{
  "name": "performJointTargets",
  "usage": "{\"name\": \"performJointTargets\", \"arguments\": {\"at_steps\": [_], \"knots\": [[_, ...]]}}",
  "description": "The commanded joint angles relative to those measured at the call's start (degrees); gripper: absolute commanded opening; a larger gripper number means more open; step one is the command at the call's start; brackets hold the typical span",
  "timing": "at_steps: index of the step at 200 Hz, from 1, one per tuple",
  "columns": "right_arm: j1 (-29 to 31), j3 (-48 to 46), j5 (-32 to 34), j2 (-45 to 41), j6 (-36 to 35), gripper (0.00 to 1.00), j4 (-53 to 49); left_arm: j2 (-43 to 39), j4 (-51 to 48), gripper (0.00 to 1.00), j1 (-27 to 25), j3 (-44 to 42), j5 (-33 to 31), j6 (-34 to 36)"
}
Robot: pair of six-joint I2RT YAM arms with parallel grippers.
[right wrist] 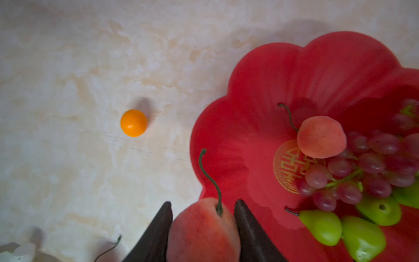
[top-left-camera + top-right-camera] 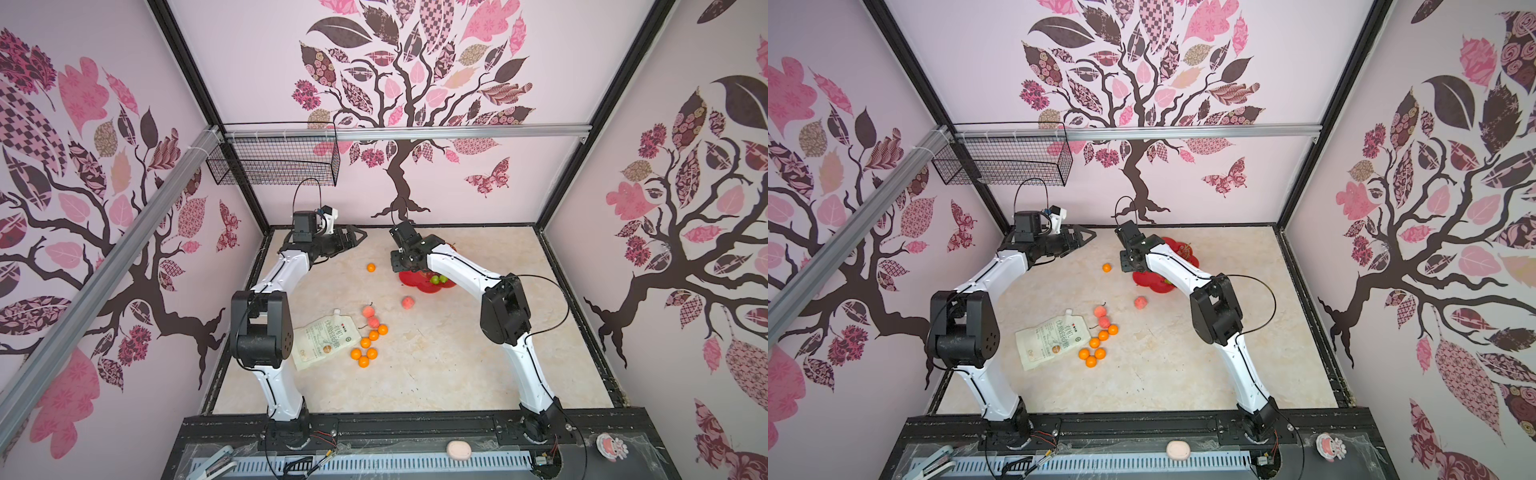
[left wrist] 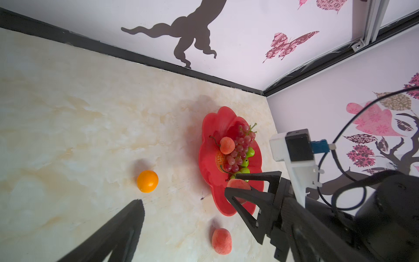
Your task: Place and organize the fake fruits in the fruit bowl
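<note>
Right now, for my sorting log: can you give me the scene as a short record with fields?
right gripper: shut on the held peach, at the fruit bowl edge
in bowl: bowl peach, grape bunch, green pears
on table: three loose peaches, lone orange, six clustered oranges, white pouch
left gripper: open, empty

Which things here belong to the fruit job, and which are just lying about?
Job: fruit bowl; held peach in right gripper; grapes, pears, bowled peach; loose oranges; loose peaches.
Lying about: white pouch; wire basket.
</note>
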Motion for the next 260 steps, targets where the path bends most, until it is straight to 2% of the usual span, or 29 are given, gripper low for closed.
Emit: {"name": "performJointTargets", "arguments": {"at_steps": [1,42,80,110,168,200,238,260], "knots": [[-1.79,-2.69,0.48,-6.16,0.78,0.45,1.86,-0.81,1.80,0.98,-3.61,-1.76,-3.88,-1.32],[-5.58,-8.28,0.32,-8.44,0.67,0.45,4.47,-0.06,3.63,0.99,-7.68,-2.62,-5.88,-4.29],[-9.72,-8.15,-2.52,-7.27,0.47,0.45,4.77,-0.22,4.98,0.99,-12.62,-3.52,-8.30,-4.82],[-12.55,-6.35,-4.64,-5.66,0.55,0.45,4.58,-1.20,4.96,0.98,-16.21,-4.82,-14.30,-3.47],[-14.56,2.18,-5.10,0.17,-1.33,0.45,1.80,-2.53,3.20,0.98,-22.93,-5.79,-32.13,-1.41],[-15.06,6.89,-4.93,4.00,-1.49,0.45,-0.19,-2.60,2.50,0.98,-24.43,-5.61,-35.37,-1.91],[-15.13,11.63,-4.54,7.69,-1.64,0.45,-1.75,-3.42,1.53,0.99,-27.99,-6.08,-45.04,0.14],[-15.09,12.42,-4.46,8.78,-1.66,0.45,-1.90,-3.66,2.58,0.98,-29.06,-6.72,-45.29,0.44]]}}
